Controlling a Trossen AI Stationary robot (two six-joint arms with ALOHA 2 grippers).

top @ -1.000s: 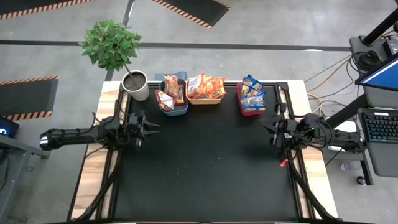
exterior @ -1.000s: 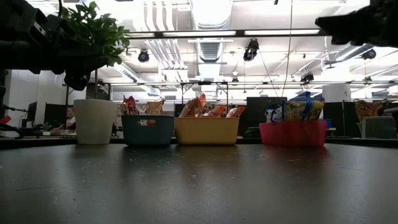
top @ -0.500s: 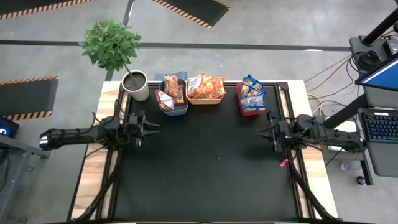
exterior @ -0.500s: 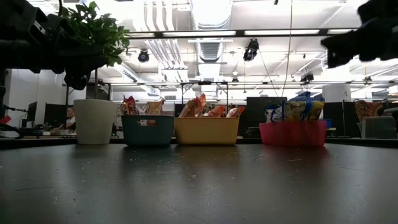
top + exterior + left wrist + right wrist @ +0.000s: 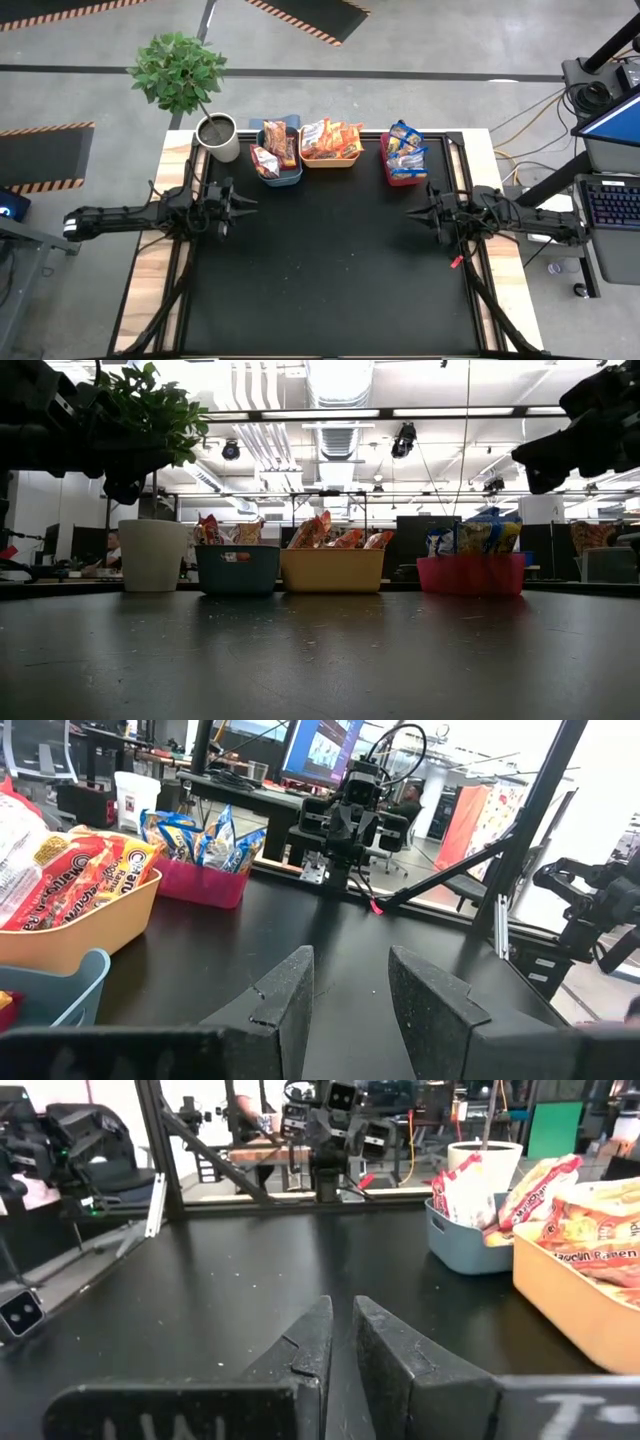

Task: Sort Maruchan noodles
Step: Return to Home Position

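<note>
With the noodle packets (image 5: 330, 139) apparently all binned beyond both fingertips, nothing is held: left gripper (image 5: 243, 203) part-open, right gripper (image 5: 415, 214) nearly closed.

- A large open lab or workshop hall; bare ducts (image 5: 338, 400) and strip lights run along the ceiling
- Hazard-striped mats (image 5: 45, 155) lie on a grey concrete floor
- Monitors (image 5: 325, 748), desks and a keyboard (image 5: 608, 203) stand around the black table (image 5: 330, 260)
</note>
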